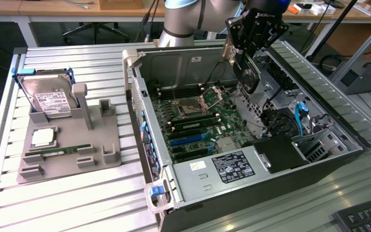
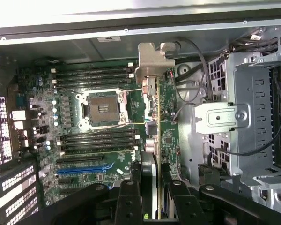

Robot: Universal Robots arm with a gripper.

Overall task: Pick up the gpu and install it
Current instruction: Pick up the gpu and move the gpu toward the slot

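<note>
Green board edge and black cooler marked the gpu (image 1: 248, 76), clamped in the gripper (image 1: 245, 57), whose jaws stood narrow on one thin edge of it. The card hung edge-down below the hand, clear of the motherboard (image 2: 103, 154) inside the open case (image 1: 172, 174). Its silver bracket (image 2: 152, 61) stuck out at the end of the card away from the hand. Held by so little, the card looked liable to swing or slip if the hand moved sharply. Black cables (image 2: 203, 70) ran close beside the card on the drive cage (image 2: 257, 117) side of the hand and could snag the cooler or bracket on a descent. The blue slot (image 2: 82, 169) lay below and off to the other side. A slight skew there would likely jam the edge connector or scrape the empty socket (image 2: 103, 108).
</note>
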